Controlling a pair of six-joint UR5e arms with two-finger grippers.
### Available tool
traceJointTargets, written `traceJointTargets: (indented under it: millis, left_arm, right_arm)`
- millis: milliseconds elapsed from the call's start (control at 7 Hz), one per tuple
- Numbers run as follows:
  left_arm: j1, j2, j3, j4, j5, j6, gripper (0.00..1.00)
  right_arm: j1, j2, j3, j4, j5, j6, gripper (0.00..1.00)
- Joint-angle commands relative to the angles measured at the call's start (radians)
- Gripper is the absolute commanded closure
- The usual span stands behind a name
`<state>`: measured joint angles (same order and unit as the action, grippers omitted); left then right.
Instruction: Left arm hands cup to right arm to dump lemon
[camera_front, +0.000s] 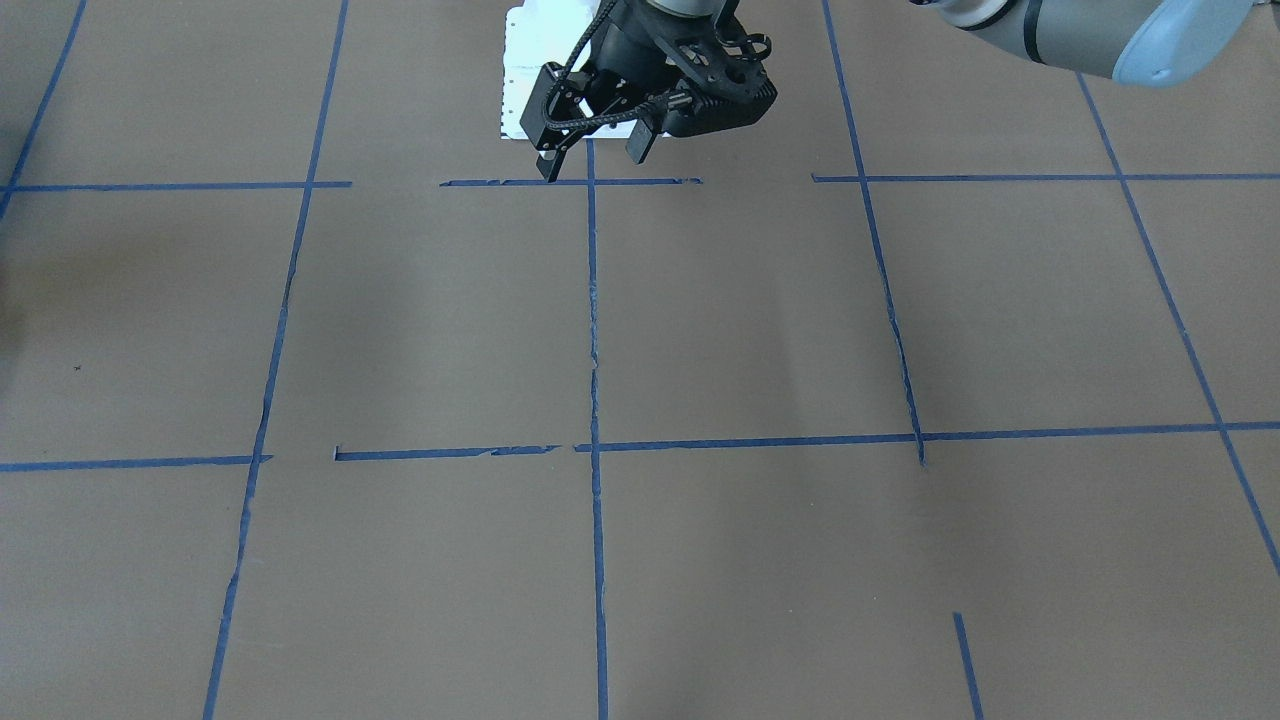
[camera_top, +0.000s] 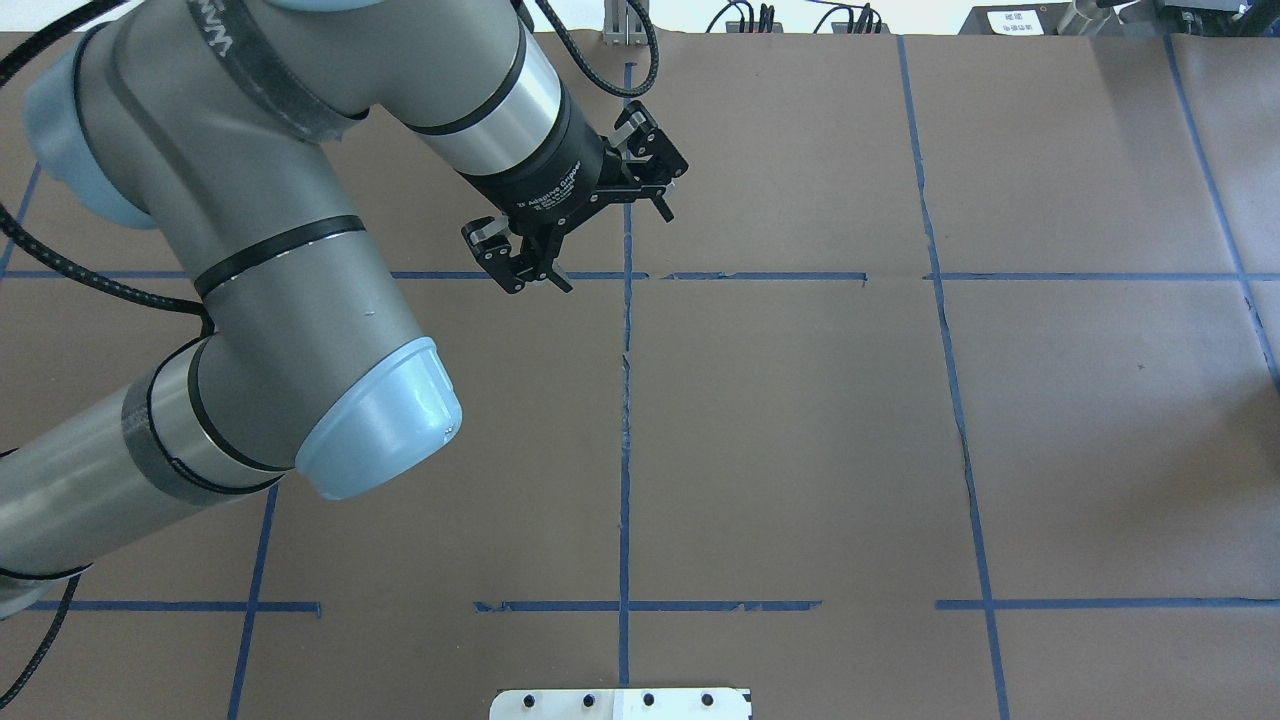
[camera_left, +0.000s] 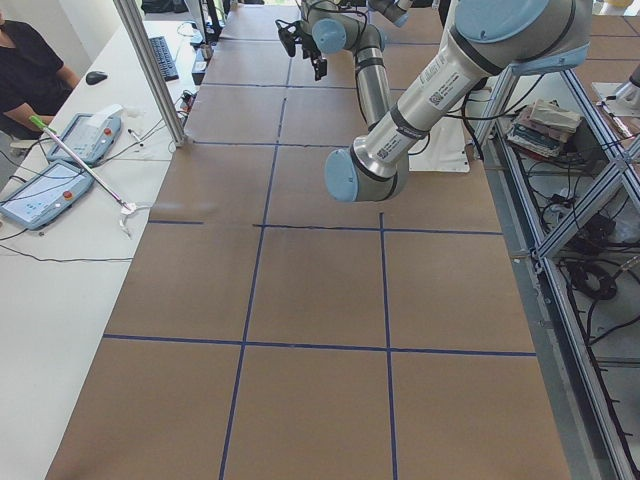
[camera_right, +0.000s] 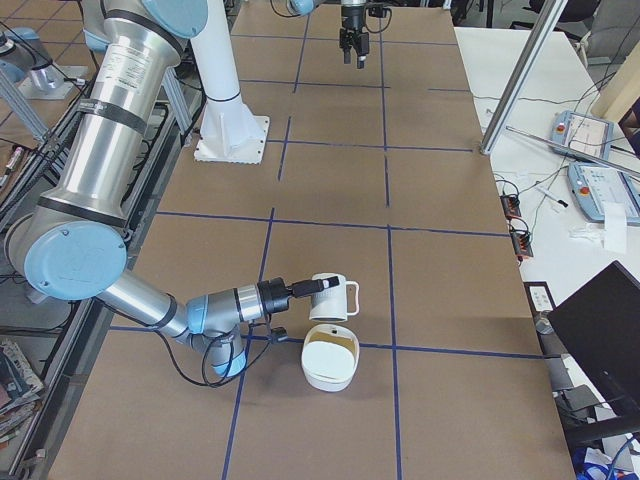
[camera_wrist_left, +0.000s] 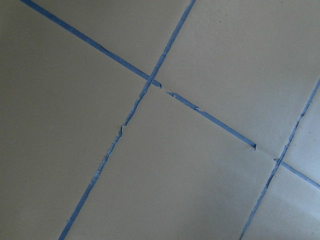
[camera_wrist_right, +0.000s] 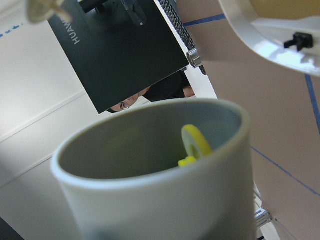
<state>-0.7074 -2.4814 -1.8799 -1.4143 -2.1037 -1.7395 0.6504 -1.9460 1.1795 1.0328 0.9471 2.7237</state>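
The cup (camera_right: 331, 297), a white mug with its handle away from the arm, is at the right arm's gripper (camera_right: 312, 289) near the table's right end. The fingers reach its rim and grip it. In the right wrist view the cup (camera_wrist_right: 150, 200) fills the frame, and the yellow lemon (camera_wrist_right: 195, 146) lies inside its grey interior. My left gripper (camera_top: 615, 250) hangs open and empty above the middle of the table, far from the cup. It also shows in the front-facing view (camera_front: 595, 160).
A white bowl (camera_right: 330, 362) with a tan inside stands just beside the cup and also shows in the right wrist view (camera_wrist_right: 260, 37). The white base plate (camera_top: 620, 703) is at the robot's edge. A side bench holds tablets (camera_left: 45, 190) and a black monitor (camera_right: 600, 320).
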Motion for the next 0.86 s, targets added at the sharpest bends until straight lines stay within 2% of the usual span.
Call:
traceJointTargets:
  millis: [0,143,571,714]
  left_arm:
    - [0.0,-0.002,-0.001,0.0,0.014,0.002,0.0]
    - [0.0,-0.001,0.001,0.0,0.014,0.005,0.0]
    - [-0.001,0.001,0.001,0.0,0.034,0.035,0.0]
    - [-0.001,0.001,0.001,0.0,0.034,0.035,0.0]
  right_arm:
    - [0.008,-0.002,-0.087,0.125,0.002,0.214,0.92]
    - [0.012,-0.007,-0.151,0.191,0.002,0.393,0.92]
    - [0.021,-0.002,-0.166,0.216,0.001,0.707,0.9]
    - [0.035,-0.004,-0.166,0.216,0.001,0.75,0.9]
